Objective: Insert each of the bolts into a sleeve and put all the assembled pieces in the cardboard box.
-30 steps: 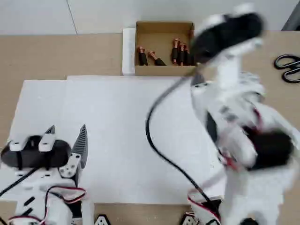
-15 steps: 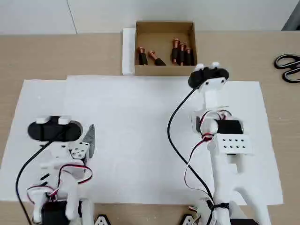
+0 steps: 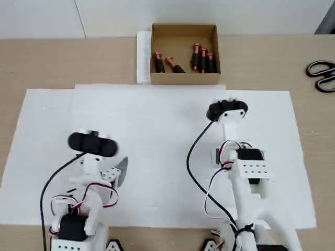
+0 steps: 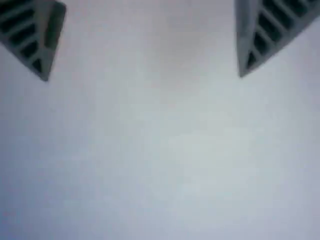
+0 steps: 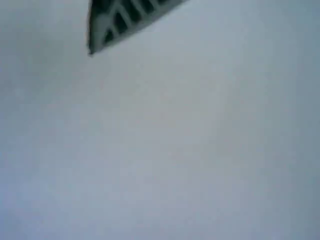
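Assembled pieces (image 3: pixel 201 57) lie in the cardboard box (image 3: pixel 178 37), upper centre; left gripper (image 4: pixel 142 76), jaws spread, or right gripper (image 3: pixel 227 107), state untellable, could snag a slack cable (image 3: pixel 189 154).

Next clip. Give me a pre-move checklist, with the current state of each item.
1. Pieces in box: five lie inside, ok.
2. Left gripper open with nothing in it: ok.
3. Right gripper carrying nothing: ok.
4. Both grippers apart from box, over the sheet: ok.
5. Scissors off the sheet, apart from both arms: ok.
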